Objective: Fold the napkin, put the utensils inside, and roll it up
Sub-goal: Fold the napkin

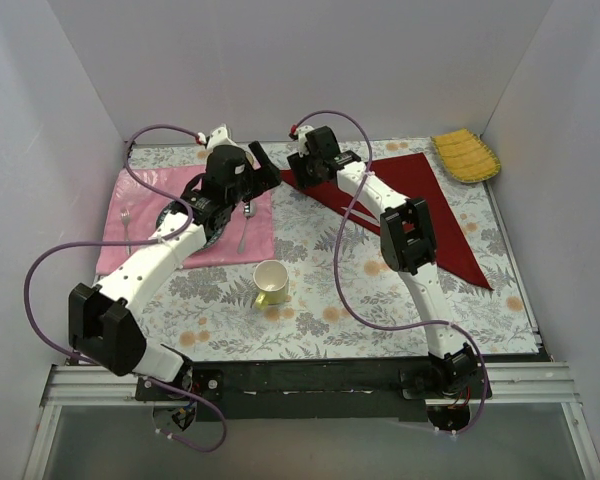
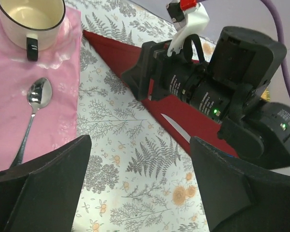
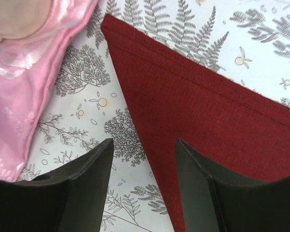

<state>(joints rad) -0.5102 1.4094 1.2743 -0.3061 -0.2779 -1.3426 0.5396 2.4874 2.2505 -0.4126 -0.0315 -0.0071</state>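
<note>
The maroon napkin [image 1: 430,215] lies folded in a triangle on the right half of the table, its left corner near both grippers. My right gripper [image 1: 298,172] is open and low over that corner; in the right wrist view its jaws [image 3: 142,150] straddle the napkin's left edge [image 3: 208,121]. My left gripper [image 1: 265,165] is open and empty just left of it, over the patterned tablecloth [image 2: 140,183]. A silver knife blade [image 2: 176,128] lies on the napkin [image 2: 130,53], its handle hidden behind the right wrist. A spoon [image 2: 36,96] and a fork [image 1: 127,225] lie on the pink cloth.
A pink patterned cloth [image 1: 140,200] covers the left side, with a black-rimmed white cup [image 2: 31,21] on it. Another cup [image 1: 270,283] stands at the centre front. A yellow ribbed cloth [image 1: 465,155] lies at the back right. White walls enclose the table.
</note>
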